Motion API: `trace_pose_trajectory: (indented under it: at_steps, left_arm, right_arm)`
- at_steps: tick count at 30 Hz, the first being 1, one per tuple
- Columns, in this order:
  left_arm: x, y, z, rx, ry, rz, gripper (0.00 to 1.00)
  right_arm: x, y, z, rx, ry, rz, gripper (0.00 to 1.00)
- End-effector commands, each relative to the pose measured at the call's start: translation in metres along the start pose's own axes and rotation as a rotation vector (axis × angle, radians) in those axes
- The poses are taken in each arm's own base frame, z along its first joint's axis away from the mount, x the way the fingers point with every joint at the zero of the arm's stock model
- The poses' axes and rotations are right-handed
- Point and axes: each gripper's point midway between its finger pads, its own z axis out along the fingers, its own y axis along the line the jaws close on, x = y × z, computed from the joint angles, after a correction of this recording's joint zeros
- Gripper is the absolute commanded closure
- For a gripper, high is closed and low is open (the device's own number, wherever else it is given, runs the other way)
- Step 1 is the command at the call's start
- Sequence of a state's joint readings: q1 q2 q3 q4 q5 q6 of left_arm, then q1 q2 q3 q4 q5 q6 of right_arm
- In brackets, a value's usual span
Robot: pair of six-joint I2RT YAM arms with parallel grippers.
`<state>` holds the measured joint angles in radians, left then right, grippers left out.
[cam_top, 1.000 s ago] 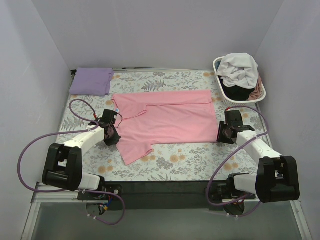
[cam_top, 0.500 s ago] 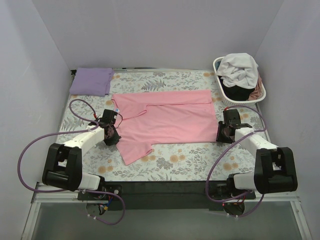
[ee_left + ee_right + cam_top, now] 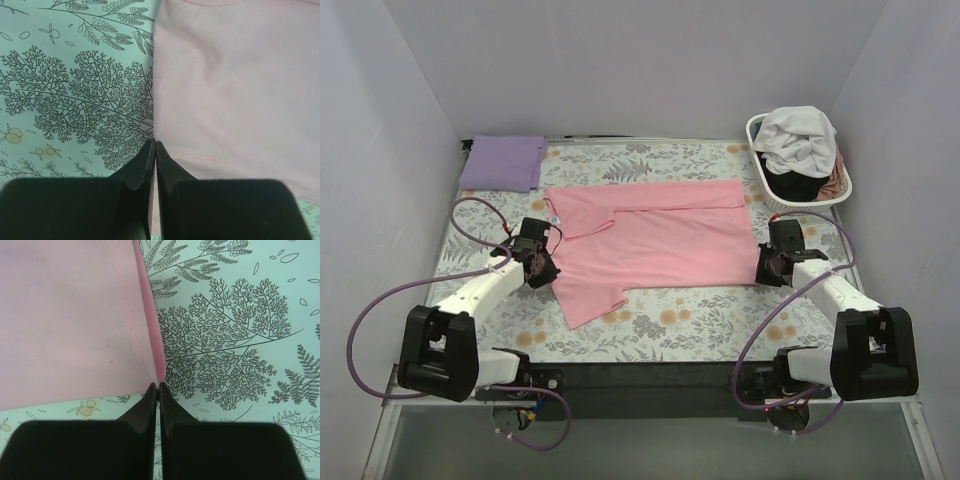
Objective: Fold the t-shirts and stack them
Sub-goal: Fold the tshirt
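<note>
A light pink t-shirt (image 3: pixel 650 240) lies spread on the floral cover, its upper part folded over. My left gripper (image 3: pixel 551 273) is shut on the shirt's left edge, and pink cloth (image 3: pixel 235 90) shows between its closed fingers (image 3: pixel 137 167). My right gripper (image 3: pixel 762 271) is shut on the shirt's near right hem corner (image 3: pixel 156 375); the shirt (image 3: pixel 65 320) fills the left of that view. A folded lavender t-shirt (image 3: pixel 502 162) lies at the back left. White (image 3: pixel 798 135), black (image 3: pixel 800 186) and dusty pink (image 3: pixel 834 184) t-shirts sit in the basket.
The white slatted laundry basket (image 3: pixel 788 206) stands at the back right corner. The floral table cover (image 3: pixel 670 320) lies bare in front of the pink shirt. White walls close in the left, back and right sides. Purple cables loop beside both arms.
The left arm's elbow has swung down and left, and its gripper has shifted slightly toward the back. The right gripper has barely moved. The shirt lies as before.
</note>
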<state>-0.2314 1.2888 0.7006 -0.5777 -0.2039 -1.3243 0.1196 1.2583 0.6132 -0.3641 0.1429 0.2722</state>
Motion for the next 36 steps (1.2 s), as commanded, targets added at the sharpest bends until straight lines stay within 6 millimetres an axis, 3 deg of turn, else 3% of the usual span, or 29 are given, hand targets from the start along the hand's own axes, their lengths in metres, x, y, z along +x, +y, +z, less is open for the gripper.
trace_pose_trajectory:
  at_steps: [1,7,11,19,23,27,36]
  left_arm:
    - [-0.023,-0.006,-0.017,0.011,-0.073,-0.018,1.0]
    - [-0.053,-0.023,-0.02,0.019,-0.103,-0.016,1.0]
    - [-0.094,-0.049,-0.025,0.052,-0.156,-0.023,1.0]
    - [-0.139,-0.068,0.007,0.044,-0.167,-0.058,1.0]
    - [-0.151,-0.074,0.023,0.045,-0.157,-0.067,1.0]
    - [-0.158,-0.066,0.04,0.025,-0.135,-0.092,1.0]
    - [-0.166,-0.072,0.049,0.077,-0.131,-0.106,1.0]
  right_arm:
    - [-0.022,0.003,-0.019,-0.015,-0.04,-0.021,0.99]
    - [-0.068,0.012,-0.032,-0.02,-0.106,-0.042,0.99]
    - [-0.095,0.027,-0.029,-0.066,-0.11,-0.046,0.99]
    - [-0.135,0.033,-0.002,-0.021,-0.103,-0.054,0.99]
    - [-0.146,0.032,0.014,0.009,-0.102,-0.052,0.99]
    - [-0.158,0.027,0.026,0.039,-0.104,-0.054,0.99]
    - [-0.18,0.033,0.033,0.023,-0.134,-0.057,0.99]
